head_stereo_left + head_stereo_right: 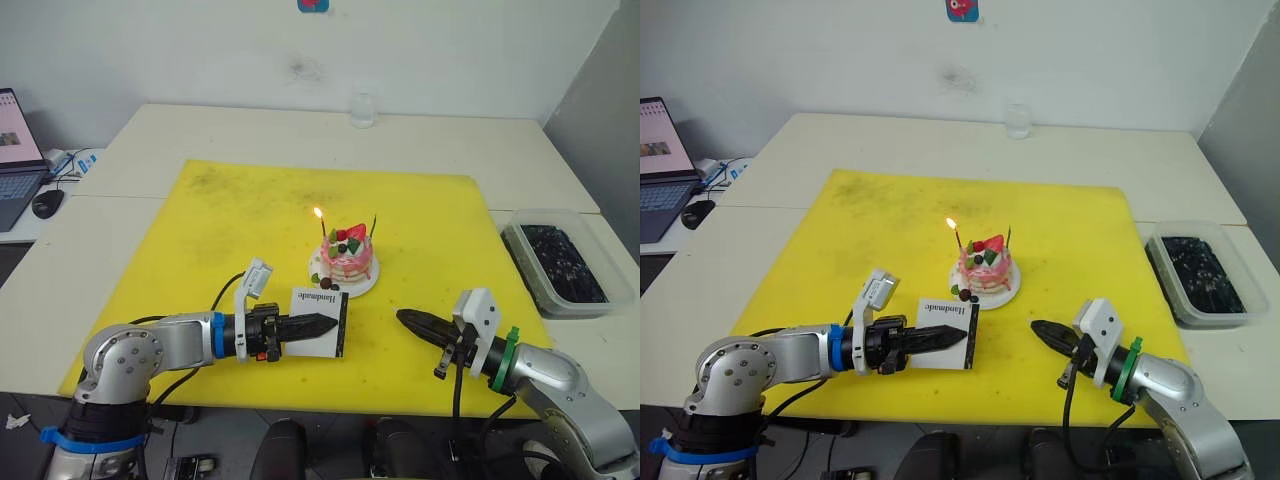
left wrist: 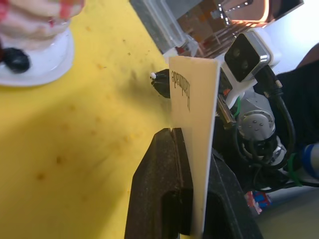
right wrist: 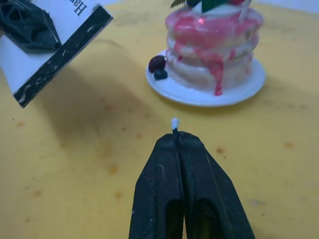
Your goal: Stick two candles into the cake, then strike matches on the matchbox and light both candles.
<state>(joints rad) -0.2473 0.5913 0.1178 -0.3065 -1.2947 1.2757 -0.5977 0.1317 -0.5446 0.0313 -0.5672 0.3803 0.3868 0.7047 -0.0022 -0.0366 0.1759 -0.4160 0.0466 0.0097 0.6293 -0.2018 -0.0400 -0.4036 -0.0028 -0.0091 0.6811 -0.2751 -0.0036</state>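
Left eye view shows the cake point(image 1: 345, 258) on its small white plate point(image 1: 368, 285) near the middle of the yellow mat point(image 1: 230, 215), with two candles standing in the cream: the candle on the robot's left point(image 1: 321, 226) carries a small flame, while the one on the right point(image 1: 375, 222) looks dark and unlit. The left gripper point(image 1: 318, 327) has its fingers clamped on the matchbox point(image 1: 322, 322), holding it on edge just in front of the plate with the dark striking strip turned toward the other arm, apparently so a match can be drawn along it. The right gripper point(image 1: 408, 320) hovers low over the mat, near the box but apart from it, fingers pressed together on a match point(image 3: 174, 123); its pale end pokes out between the tips and points at the strip. Judging by the lone flame, the second strike is the step in hand, and the box's steadiness will matter.
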